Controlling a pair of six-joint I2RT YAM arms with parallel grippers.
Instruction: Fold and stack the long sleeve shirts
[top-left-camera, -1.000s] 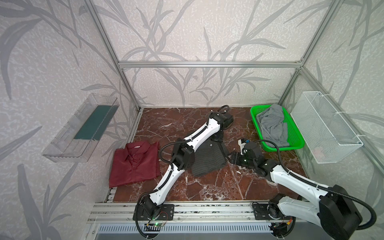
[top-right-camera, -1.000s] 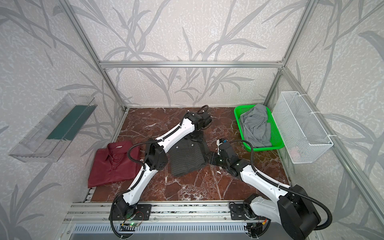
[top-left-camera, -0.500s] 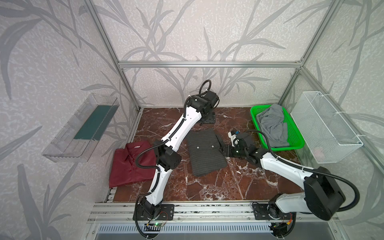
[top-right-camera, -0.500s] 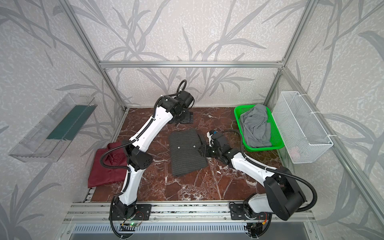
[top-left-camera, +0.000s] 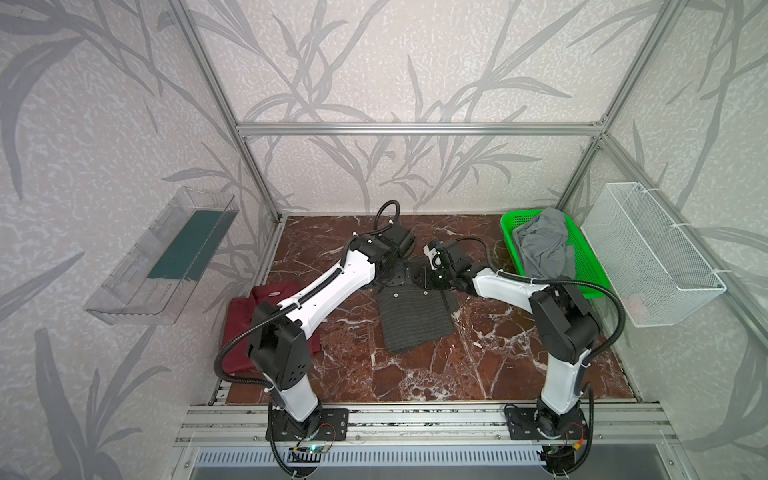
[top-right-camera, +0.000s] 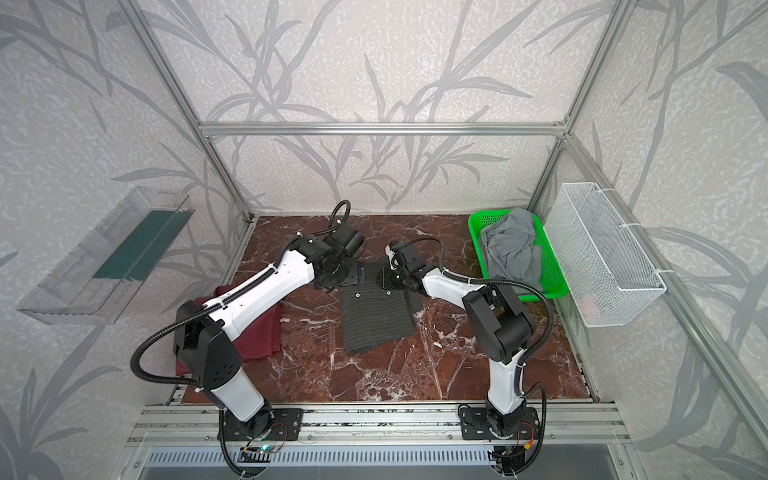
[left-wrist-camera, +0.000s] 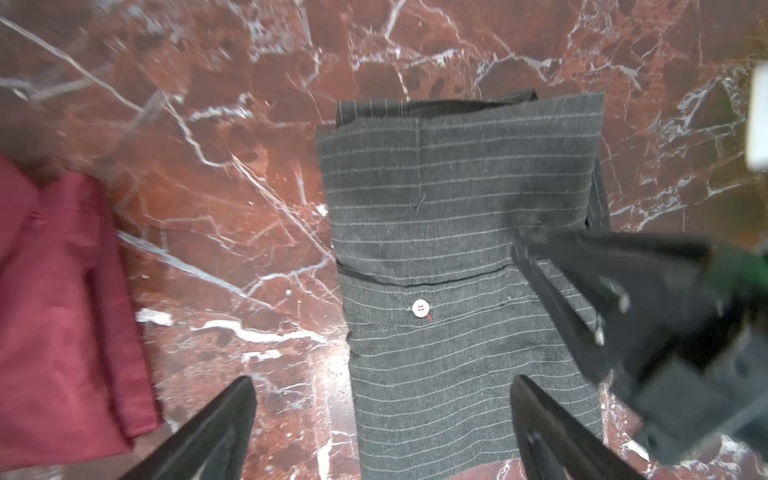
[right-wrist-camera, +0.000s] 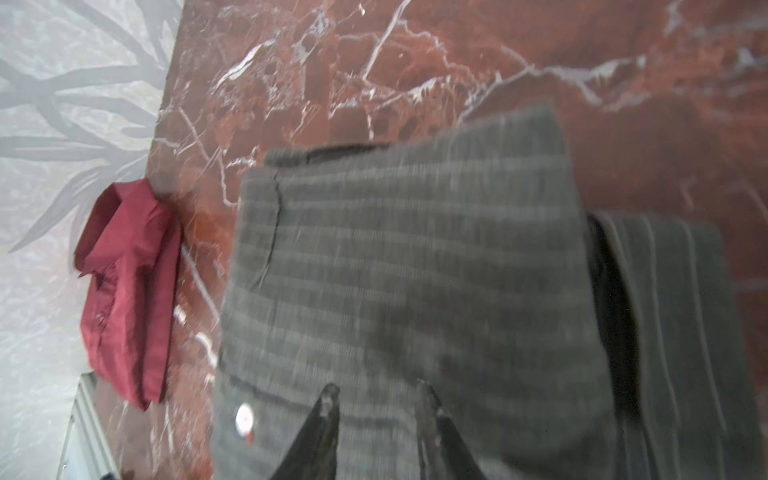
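The grey pinstriped shirt (top-left-camera: 415, 320) lies folded into a flat rectangle on the tabletop (top-left-camera: 478, 365), its buttoned end directly beneath both sets of fingers. The left fingers (top-left-camera: 401, 277) hang spread wide, holding nothing. The right fingers (top-left-camera: 430, 279) stand narrowly apart at the cloth, but I cannot tell whether they grip it. The maroon shirt (top-left-camera: 237, 326) lies folded well beyond the left fingers, so stacking looks left to do.
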